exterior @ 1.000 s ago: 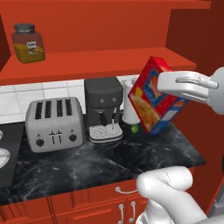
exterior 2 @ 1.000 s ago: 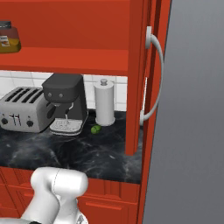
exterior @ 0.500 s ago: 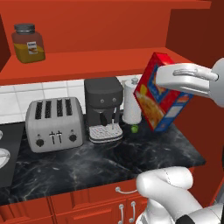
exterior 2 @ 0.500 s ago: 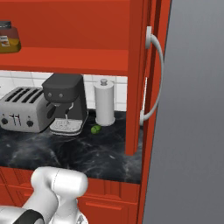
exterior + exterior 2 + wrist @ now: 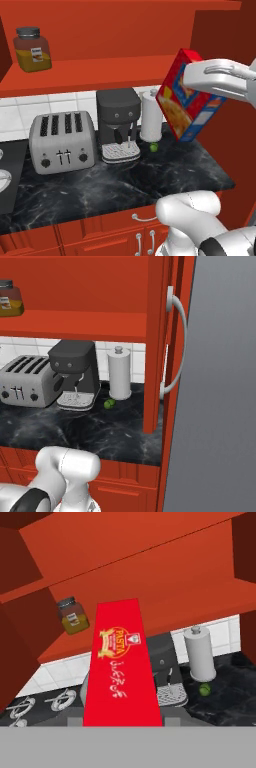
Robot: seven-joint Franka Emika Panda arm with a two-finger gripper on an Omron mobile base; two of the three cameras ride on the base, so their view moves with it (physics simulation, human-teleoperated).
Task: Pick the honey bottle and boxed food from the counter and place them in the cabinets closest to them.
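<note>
Up above the worktop (image 5: 150, 175), at the right end of the scene, the end effector (image 5: 186, 75) is clamping the boxed food (image 5: 186, 102) by its top end, jaws narrow and tight on the cardboard. The box is hanging in the air, tilting with its lower corner well clear of the black marble surface, its pasta picture facing out in the left base view. In the hand view its red side panel (image 5: 121, 667) is running straight away from the end effector, pointing toward the open red cabinets (image 5: 150, 577).

Below the end effector and a little to the right in that hand view, the paper-towel roll (image 5: 200, 654) is standing upright, and a small green lime (image 5: 204, 688) is lying just in front of it. Beside the roll in the left base view, the black coffee machine (image 5: 118, 125) is sitting on the worktop, and the silver toaster (image 5: 61, 141) is standing further left beside it.

Far off to the left of the end effector, the honey bottle (image 5: 32, 49) is resting upright on the cabinet shelf (image 5: 90, 75). In the right base view, a curved silver handle (image 5: 177, 346) is showing on the open cabinet door's edge.
</note>
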